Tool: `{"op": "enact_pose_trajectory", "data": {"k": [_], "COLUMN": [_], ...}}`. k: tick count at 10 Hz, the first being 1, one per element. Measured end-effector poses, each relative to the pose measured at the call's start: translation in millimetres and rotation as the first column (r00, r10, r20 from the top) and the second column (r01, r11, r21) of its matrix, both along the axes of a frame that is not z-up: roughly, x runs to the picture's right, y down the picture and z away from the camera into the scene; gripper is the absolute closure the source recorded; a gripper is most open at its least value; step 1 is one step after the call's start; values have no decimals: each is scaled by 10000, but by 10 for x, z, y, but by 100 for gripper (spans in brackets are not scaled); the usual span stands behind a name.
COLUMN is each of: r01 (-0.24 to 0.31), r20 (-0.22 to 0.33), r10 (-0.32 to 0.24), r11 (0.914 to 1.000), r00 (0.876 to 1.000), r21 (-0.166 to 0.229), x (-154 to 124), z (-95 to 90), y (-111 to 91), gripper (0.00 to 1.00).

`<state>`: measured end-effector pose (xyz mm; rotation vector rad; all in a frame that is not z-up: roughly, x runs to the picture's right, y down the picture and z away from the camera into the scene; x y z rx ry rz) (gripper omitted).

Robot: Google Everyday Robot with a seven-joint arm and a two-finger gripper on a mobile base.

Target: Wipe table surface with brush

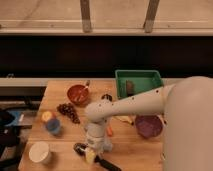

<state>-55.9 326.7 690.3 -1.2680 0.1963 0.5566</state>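
Note:
The light-brown wooden table surface [55, 95] fills the lower half of the camera view. The brush lies low over its front edge, with a dark-and-pale head [82, 149] and a black handle [107, 164] running down to the right. My gripper [95, 144] hangs at the end of the white arm, straight over the brush near its head. The wrist hides where they meet.
A green tray [139, 80] holding a dark block [130, 86] stands at the back right. An orange bowl [78, 94], grapes [67, 110], a blue cup [51, 123], a white cup [40, 151] and a purple bowl [148, 125] stand around the gripper.

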Motion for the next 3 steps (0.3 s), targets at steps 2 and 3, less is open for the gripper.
{"op": "enact_pose_trajectory", "data": {"k": [2, 3], "r01": [56, 118], "r20": [13, 103], "r10": [-56, -121], "r11": [9998, 9996], "r00": [10000, 9999], "r21": [170, 258], "x": [-132, -282], "z": [217, 350], "y": [-181, -292], "gripper": [100, 100]}}
